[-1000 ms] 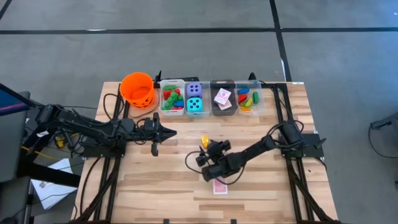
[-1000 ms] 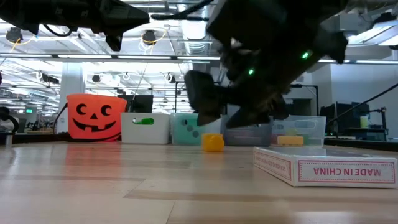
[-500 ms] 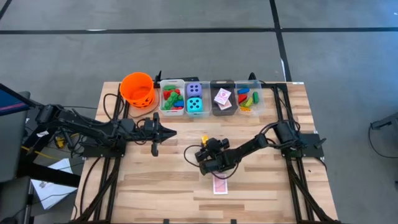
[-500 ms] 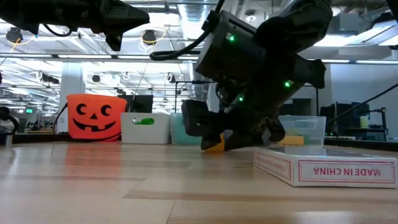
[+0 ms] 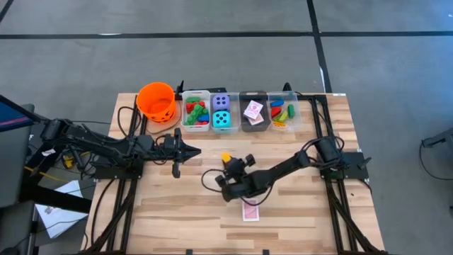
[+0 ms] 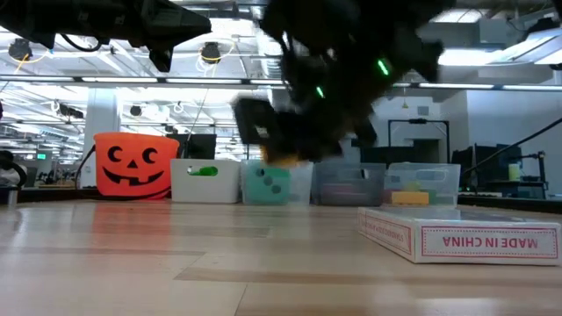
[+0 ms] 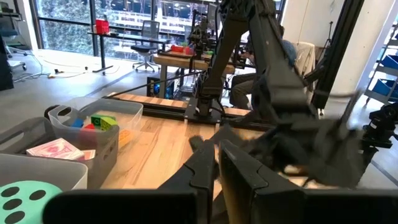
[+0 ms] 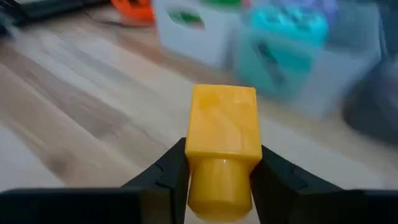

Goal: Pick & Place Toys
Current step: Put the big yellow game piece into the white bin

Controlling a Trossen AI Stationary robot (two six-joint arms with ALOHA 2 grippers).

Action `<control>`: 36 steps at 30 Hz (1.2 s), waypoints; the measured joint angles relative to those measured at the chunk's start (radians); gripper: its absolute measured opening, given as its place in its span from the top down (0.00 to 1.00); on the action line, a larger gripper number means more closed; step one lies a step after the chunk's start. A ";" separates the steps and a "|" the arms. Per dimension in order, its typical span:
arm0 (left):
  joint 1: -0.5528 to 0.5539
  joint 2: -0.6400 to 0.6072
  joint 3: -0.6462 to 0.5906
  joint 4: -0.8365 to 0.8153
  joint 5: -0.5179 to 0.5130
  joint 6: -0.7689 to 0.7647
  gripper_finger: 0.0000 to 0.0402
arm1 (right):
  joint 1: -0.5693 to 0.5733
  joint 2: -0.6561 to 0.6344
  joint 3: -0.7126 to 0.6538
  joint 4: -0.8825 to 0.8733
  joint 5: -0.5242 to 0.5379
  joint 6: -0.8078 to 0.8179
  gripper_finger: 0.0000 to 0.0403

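Right gripper [image 5: 227,162] clamps the yellow brick [image 8: 224,140], lifted off the table [image 5: 177,212] mid-table, near the card box [image 5: 249,211]. Left gripper [image 5: 178,167] clenched, empty, hovers at table's left.

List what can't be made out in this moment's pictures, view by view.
- Low view: the right gripper is a motion-blurred dark mass, so its grasp on the yellow brick can't be read there.
- Left wrist view: the right arm is smeared, and the teal die is cut off by the picture's edge.
- Right wrist view: the bins behind are blurred, contents unreadable.
- High view: the card box is partly under the right arm, and its print is too small.
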 joint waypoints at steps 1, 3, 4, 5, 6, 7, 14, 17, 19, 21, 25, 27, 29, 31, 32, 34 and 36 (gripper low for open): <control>0.000 0.000 0.000 0.000 0.000 0.000 0.96 | -0.001 -0.007 0.018 0.006 0.004 -0.042 0.69; 0.000 0.000 0.000 0.002 0.000 0.001 0.96 | -0.001 -0.034 0.036 -0.014 0.004 -0.137 0.69; 0.000 0.000 0.000 0.002 0.000 0.001 0.96 | -0.001 -0.036 0.059 0.001 0.002 -0.180 0.69; 0.000 0.000 0.000 0.001 -0.006 0.001 0.96 | -0.001 -0.040 0.077 0.012 0.001 -0.222 0.69; 0.000 0.000 0.000 0.002 -0.010 0.001 0.96 | 0.005 -0.049 0.086 -0.001 0.003 -0.270 0.69; 0.000 0.000 0.000 0.004 -0.017 0.002 0.96 | 0.013 -0.059 0.093 -0.011 0.003 -0.332 0.69; 0.000 -0.004 0.000 -0.006 -0.098 -0.018 0.96 | 0.096 -0.100 0.128 -0.004 0.037 -0.645 0.69; 0.000 -0.004 0.001 -0.042 -0.094 -0.078 0.96 | 0.128 -0.136 0.128 -0.035 0.061 -0.748 0.69; 0.000 -0.004 0.001 -0.080 -0.069 -0.086 0.94 | 0.148 -0.152 0.129 -0.034 0.068 -0.825 0.69; 0.000 -0.004 0.000 -0.098 -0.028 -0.105 0.91 | 0.170 -0.171 0.128 -0.032 0.074 -0.907 0.69; -0.002 -0.004 0.000 -0.091 0.113 -0.165 0.82 | 0.197 -0.189 0.129 -0.020 0.096 -1.036 0.69; -0.009 -0.003 0.000 -0.075 0.177 -0.182 0.76 | 0.198 -0.189 0.129 -0.018 0.113 -1.073 0.69; -0.021 0.010 0.001 -0.057 0.200 -0.185 0.70 | 0.197 -0.189 0.129 -0.013 0.121 -1.104 0.69; -0.037 0.031 0.001 -0.038 0.204 -0.186 0.64 | 0.196 -0.189 0.128 -0.012 0.122 -1.117 0.69; -0.043 0.047 0.001 -0.025 0.204 -0.195 0.60 | 0.196 -0.189 0.128 -0.012 0.121 -1.121 0.69; -0.049 0.085 0.001 -0.003 0.201 -0.238 0.53 | 0.197 -0.189 0.128 -0.007 0.121 -1.138 0.69; -0.050 0.133 0.001 0.031 0.196 -0.290 0.46 | 0.197 -0.189 0.128 0.005 0.113 -1.163 0.69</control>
